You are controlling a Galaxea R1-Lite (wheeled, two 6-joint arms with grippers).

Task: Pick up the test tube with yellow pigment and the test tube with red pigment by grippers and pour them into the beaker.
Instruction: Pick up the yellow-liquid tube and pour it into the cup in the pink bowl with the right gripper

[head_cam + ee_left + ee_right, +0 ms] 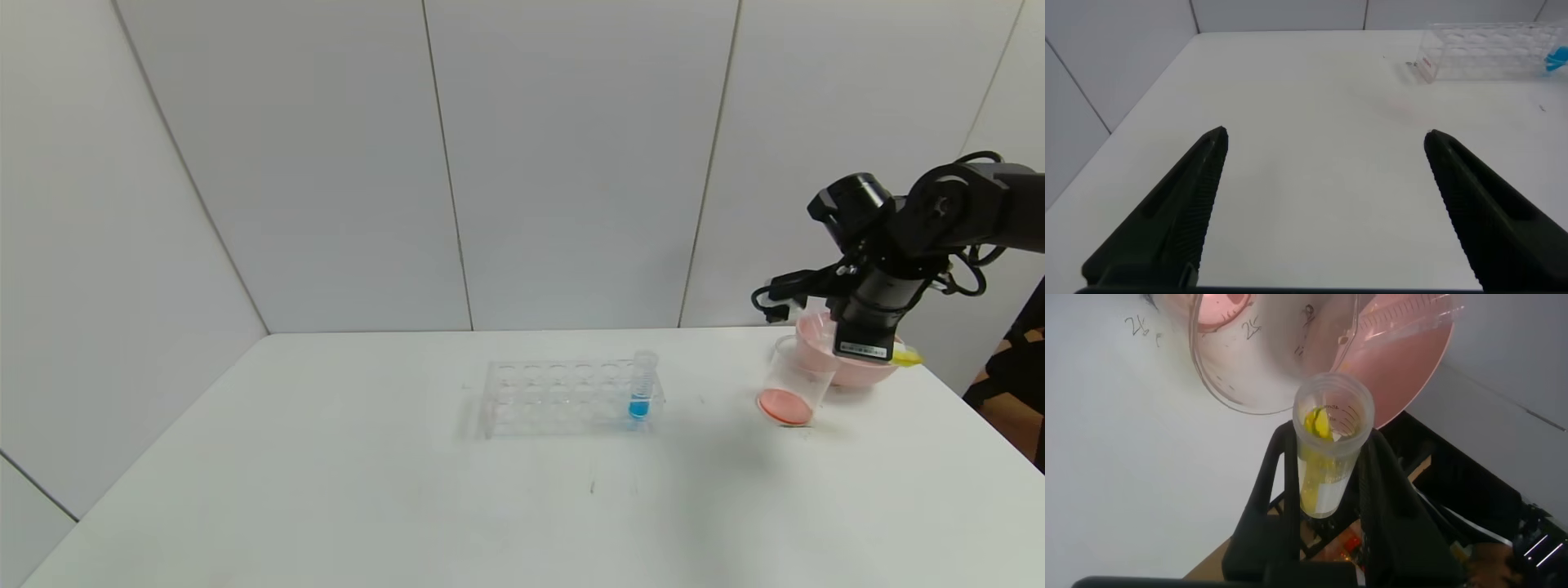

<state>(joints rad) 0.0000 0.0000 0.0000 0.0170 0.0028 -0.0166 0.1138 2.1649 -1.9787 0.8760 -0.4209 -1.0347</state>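
Test tube with yellow pigment (1327, 449) clamped in the right tool (867, 353), tilted mouth-first toward the beaker (793, 384).
Head view: the right tool hung over the beaker, before the pink bowl (857, 371), on the white counter (408, 490); a rack (563, 398) kept a blue-tipped tube (642, 388). Left wrist view: the left tool (1327, 212) stood apart, empty, well away. Right wrist view: the tube's long axis pointed at the beaker's rim, near it.

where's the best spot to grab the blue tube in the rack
Grip the blue-tipped tube by its upper part, which stands clear above the clear rack, and come straight down from above. It stands upright in a hole at the rack's right end, so its lower half is boxed in by the rack walls. The free left tool, jaws open, looks the likelier choice.
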